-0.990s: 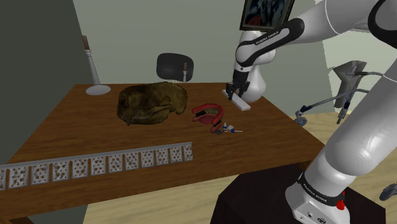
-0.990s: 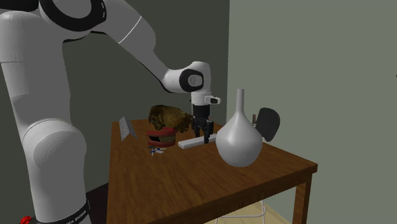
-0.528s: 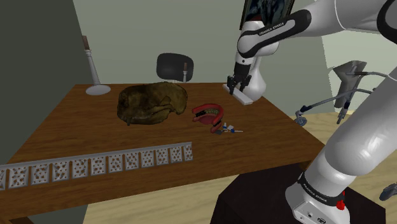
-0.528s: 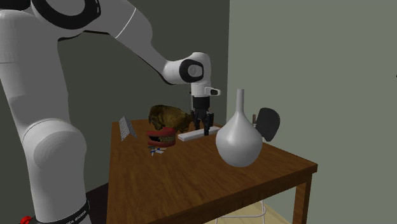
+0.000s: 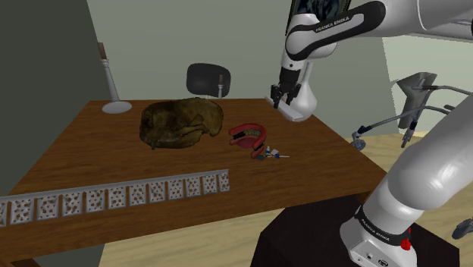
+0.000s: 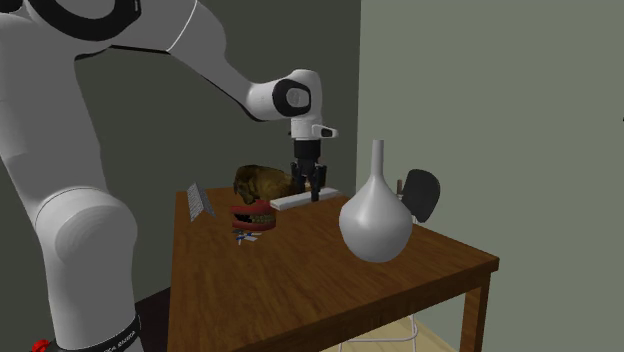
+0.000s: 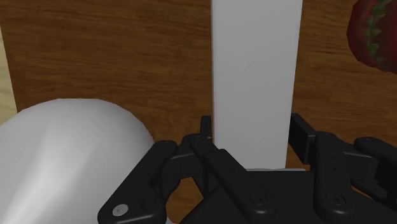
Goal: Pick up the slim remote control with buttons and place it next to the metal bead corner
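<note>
The 2 fingers (image 7: pixel 303 132) clasp 1 end of the plain white remote (image 7: pixel 254 76), holding it above the surface's (image 5: pixel 91 155) far corner beside the grey vase (image 6: pixel 376 225), probably to carry it clear to the perforated bead corner (image 5: pixel 114 199) lying along the near edge.

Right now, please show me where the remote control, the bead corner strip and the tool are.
remote control (image 7: pixel 254 70), wrist view, middle of its white body.
bead corner strip (image 5: pixel 114 196), shoulder view, middle of its patterned face.
tool (image 6: pixel 306 190), second exterior view, between its fingertips.
</note>
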